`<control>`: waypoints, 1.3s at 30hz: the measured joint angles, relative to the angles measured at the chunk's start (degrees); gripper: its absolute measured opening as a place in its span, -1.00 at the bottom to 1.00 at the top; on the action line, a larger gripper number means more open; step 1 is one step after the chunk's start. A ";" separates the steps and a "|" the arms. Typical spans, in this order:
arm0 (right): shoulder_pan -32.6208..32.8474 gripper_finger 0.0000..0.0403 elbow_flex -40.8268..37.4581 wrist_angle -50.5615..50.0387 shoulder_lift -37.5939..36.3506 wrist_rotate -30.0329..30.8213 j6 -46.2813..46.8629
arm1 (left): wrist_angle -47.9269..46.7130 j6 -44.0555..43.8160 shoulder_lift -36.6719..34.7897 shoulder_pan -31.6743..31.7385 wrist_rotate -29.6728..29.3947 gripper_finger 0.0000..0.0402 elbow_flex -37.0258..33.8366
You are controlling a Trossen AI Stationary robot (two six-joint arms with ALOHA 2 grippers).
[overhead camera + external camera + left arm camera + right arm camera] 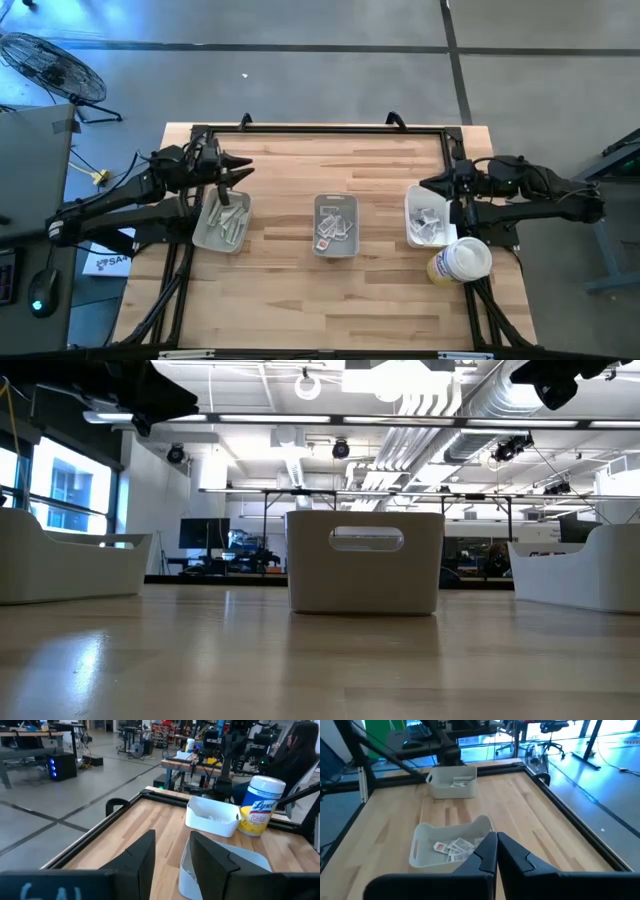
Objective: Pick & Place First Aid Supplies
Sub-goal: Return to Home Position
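1. First aid supplies (335,230), small flat packets, lie in three rectangular plastic trays on the pale wooden table (300,300). Neither claw holds any.
2. Left claw (244,171) hangs above the table, released. Its two dark fingers (145,855) are spread apart with nothing between them.
3. Just below and beside this claw sits the left grey tray (200,240), holding narrow pale strips (230,222).
4. Right claw (424,186) faces the left one across the table, clenched and empty.
5. Just below and beside the right claw lies the white tray (409,215) with square white-grey sachets (430,226). A round white tub with a yellow label (460,262) touches that tray on the side away from the claw.
6. Between the two claws, well apart from each, stands the middle grey tray (336,254) with more packets.
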 joint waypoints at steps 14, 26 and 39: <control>0.00 -0.99 0.00 -2.54 -2.31 -4.55 -1.36 | 3.82 -2.63 -1.55 0.00 -0.85 -0.40 -6.37; 0.00 -0.99 0.00 -2.89 -4.24 -4.54 -1.17 | 3.54 0.21 -0.89 -0.02 7.93 -0.40 -8.48; -0.04 -0.99 -13.72 8.67 -15.83 -7.98 0.32 | 3.46 1.52 -1.07 0.02 7.55 -0.40 -8.48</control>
